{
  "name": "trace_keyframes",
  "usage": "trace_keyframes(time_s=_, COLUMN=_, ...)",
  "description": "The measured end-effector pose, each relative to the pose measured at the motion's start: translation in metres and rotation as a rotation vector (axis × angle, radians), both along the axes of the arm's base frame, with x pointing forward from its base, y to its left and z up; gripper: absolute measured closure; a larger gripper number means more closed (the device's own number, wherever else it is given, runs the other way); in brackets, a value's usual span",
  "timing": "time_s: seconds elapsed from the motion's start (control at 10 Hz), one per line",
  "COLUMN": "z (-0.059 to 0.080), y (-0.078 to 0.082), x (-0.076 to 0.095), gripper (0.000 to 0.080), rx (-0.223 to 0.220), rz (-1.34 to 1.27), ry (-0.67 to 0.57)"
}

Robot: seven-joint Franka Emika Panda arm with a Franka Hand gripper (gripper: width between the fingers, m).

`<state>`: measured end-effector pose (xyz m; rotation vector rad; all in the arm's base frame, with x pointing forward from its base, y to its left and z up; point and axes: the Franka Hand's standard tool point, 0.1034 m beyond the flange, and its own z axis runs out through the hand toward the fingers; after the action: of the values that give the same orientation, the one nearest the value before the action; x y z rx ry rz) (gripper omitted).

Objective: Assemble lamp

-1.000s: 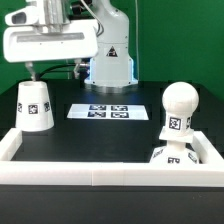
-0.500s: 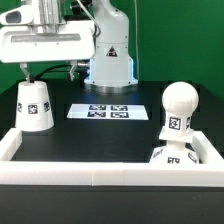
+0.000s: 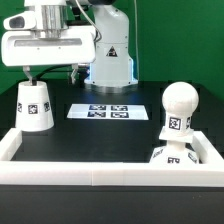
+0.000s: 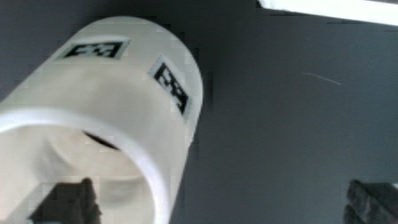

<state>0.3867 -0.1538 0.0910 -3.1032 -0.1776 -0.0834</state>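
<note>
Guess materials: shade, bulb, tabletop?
Shade: likely white plastic, smooth and matte, an even opaque wall with a thick rim in the wrist view, tags on its side. Bulb: same look, faint soft sheen on the round top. Tabletop: black and matte, no glare; material unclear.

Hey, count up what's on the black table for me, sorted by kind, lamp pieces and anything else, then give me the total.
Lamp shade: 1
Bulb, standing on its base: 1
Marker board: 1
White rail around the table edge: 1
Total: 4
</note>
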Motion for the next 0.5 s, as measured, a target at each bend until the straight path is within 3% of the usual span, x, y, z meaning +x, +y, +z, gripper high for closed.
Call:
trace_keyframes(time_s=0.2, z=-0.0033, y=-0.0001, x=-0.0013, gripper=0.0100, rx=0.000, rz=0.001, ry=0.008)
trace_keyframes(time_s=0.5, z=-0.0103, y=-0.0007, x=-0.0055, gripper=0.0503, rx=-0.002, rz=0.003, ry=0.023)
